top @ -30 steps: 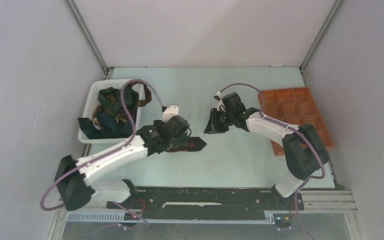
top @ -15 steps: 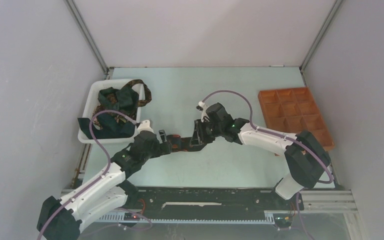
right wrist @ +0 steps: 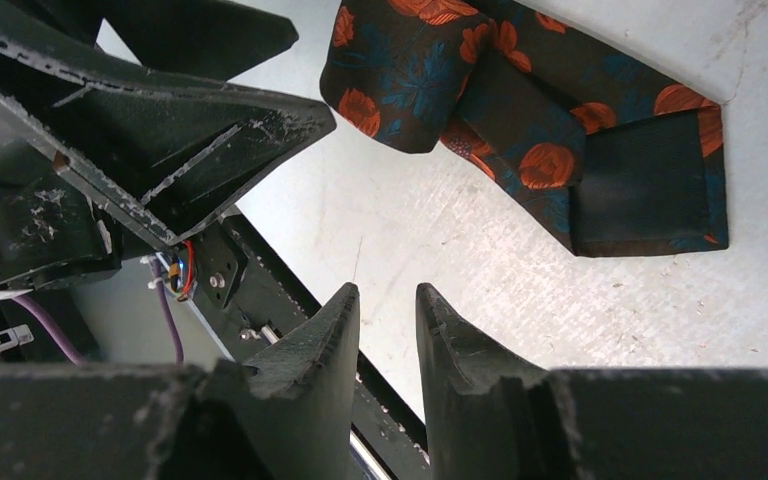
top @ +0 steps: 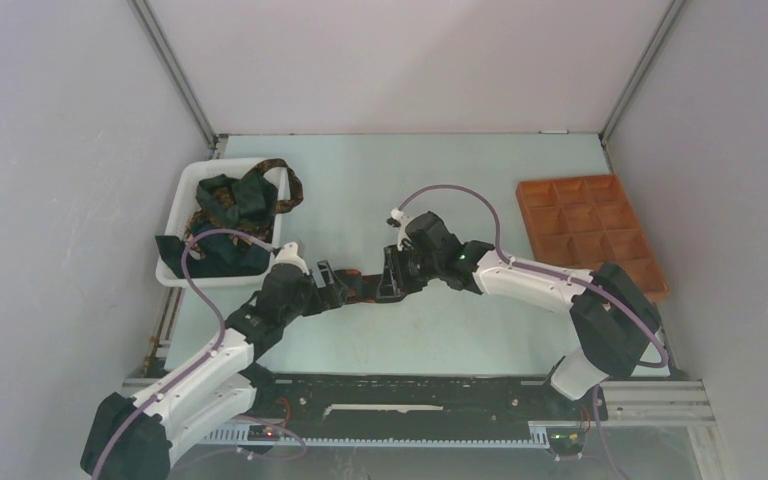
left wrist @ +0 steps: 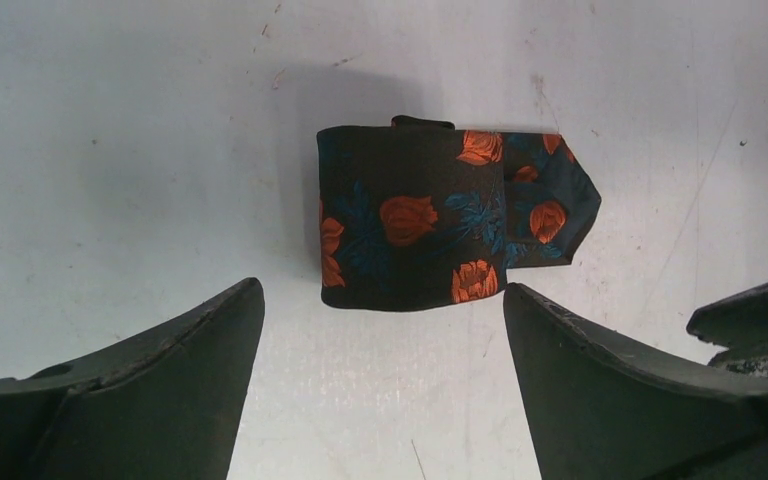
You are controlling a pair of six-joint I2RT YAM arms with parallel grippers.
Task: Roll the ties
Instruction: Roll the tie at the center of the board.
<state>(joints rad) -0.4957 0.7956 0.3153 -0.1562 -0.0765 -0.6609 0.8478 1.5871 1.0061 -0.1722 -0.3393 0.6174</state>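
A dark tie with orange-red roses (top: 362, 288) lies partly rolled on the table between my two grippers. In the left wrist view the tie (left wrist: 430, 220) is a short roll with its pointed end sticking out to the right, just beyond the fingertips. My left gripper (left wrist: 380, 305) is wide open and empty, and it sits at the tie's left end in the top view (top: 327, 281). My right gripper (top: 390, 280) is at the tie's right end. Its jaws (right wrist: 385, 295) are nearly together with nothing between them, and the tie (right wrist: 520, 110) lies ahead of them.
A white bin (top: 182, 190) at the back left holds several more dark ties (top: 228, 210), one hanging over its rim. An orange-brown compartment tray (top: 590, 235) lies at the right. The left gripper's fingers (right wrist: 190, 130) fill the right wrist view's upper left.
My left gripper came down and now sits low at the tie's left end. My right gripper moved left and nearer, up to the tie's right end.
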